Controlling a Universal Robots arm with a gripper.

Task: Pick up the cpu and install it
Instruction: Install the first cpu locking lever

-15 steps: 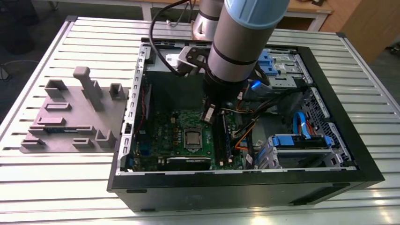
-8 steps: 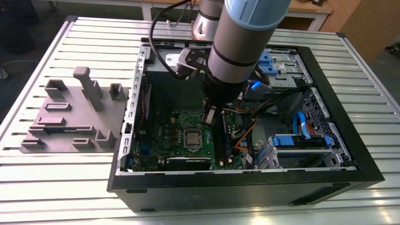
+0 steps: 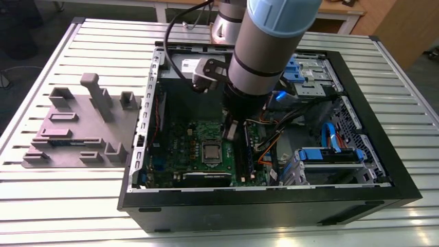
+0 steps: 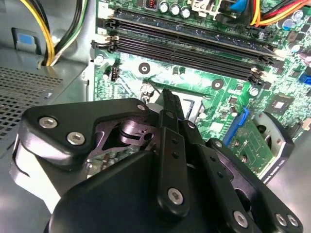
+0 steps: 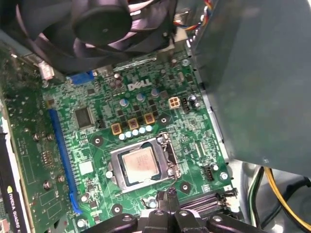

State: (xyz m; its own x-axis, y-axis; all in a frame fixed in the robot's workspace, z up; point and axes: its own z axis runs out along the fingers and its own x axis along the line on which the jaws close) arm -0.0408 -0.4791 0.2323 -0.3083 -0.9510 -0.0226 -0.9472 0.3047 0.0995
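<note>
The cpu (image 5: 140,165) lies flat in the socket (image 5: 141,166) on the green motherboard (image 3: 199,135), inside the open computer case (image 3: 274,206); the gripper (image 5: 171,195) hovers just beside it, fingers (image 4: 171,104) pressed together, holding nothing.

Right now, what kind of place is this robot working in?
Probably a robotics lab or workshop bench. An opened desktop computer case lies on a ribbed metal table, the robot arm reaches over its green motherboard, and a grey parts fixture sits beside it.
</note>
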